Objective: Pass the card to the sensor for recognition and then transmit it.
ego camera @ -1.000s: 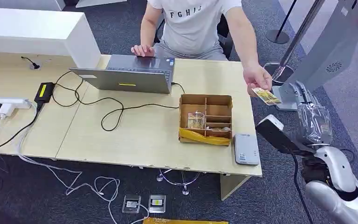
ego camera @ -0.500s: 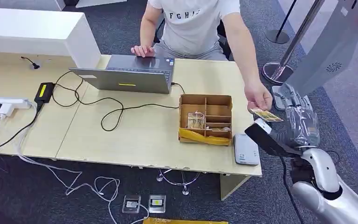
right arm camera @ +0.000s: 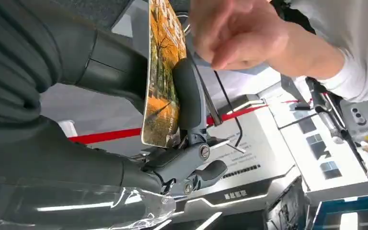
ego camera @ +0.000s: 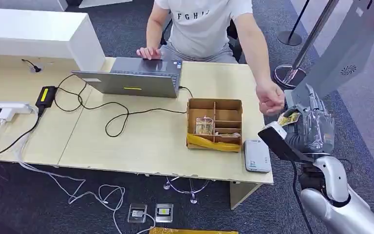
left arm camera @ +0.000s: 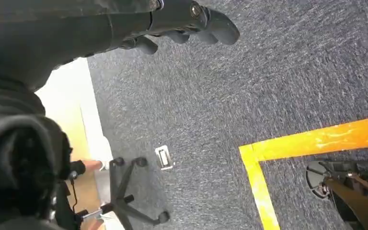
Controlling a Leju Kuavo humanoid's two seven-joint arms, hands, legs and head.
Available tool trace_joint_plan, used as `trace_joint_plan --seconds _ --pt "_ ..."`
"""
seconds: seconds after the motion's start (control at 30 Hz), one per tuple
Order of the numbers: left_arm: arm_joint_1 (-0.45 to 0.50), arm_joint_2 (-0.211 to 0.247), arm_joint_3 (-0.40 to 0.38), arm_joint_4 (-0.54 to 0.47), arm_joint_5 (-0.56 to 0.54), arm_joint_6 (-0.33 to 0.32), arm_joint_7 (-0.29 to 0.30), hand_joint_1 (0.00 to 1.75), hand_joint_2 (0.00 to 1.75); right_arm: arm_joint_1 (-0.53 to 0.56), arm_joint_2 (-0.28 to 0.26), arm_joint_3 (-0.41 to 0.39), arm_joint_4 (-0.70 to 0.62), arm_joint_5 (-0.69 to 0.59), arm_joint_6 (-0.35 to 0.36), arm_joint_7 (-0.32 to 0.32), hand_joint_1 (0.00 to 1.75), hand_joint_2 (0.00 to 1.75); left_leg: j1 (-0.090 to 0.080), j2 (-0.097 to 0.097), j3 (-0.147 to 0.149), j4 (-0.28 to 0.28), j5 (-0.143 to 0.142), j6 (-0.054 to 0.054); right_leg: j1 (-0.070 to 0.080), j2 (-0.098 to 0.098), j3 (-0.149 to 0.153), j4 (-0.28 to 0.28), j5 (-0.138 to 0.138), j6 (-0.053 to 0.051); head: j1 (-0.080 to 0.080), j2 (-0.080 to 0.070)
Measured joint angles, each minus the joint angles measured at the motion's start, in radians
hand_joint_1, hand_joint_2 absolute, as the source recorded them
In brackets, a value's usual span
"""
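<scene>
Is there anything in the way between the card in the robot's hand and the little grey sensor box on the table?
Nothing visible. The right hand holds the card just beyond the table's edge, and the sensor lies uncovered nearby. The person's hand hovers above, off that path.

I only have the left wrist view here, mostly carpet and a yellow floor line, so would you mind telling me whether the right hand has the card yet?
Observer: Yes. In the right wrist view the card sits pinched between the right hand's thumb and a finger.
Operator: Thank you. Has the person let go of it?
Observer: The person's hand is just beside the card, fingers curled, apart from it in the right wrist view.
Operator: Where is the sensor from there?
Observer: The grey card reader lies flat on the table's near right corner, beside the cardboard box, lower and to the left of the right hand in the head view.
</scene>
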Motion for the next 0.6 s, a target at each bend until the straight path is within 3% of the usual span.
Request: trace_joint_plan --seconds 0.6 --pt "0.001 -0.008 0.004 0.000 -0.018 0.015 0.020 0.00 0.00 0.002 0.116 0.081 0.257 -0.073 0.014 -0.069 1.75 1.75 0.000 0.001 0.000 0.000 0.000 0.000 0.000 0.001 0.000 0.000 0.000 0.000 0.000 0.000"
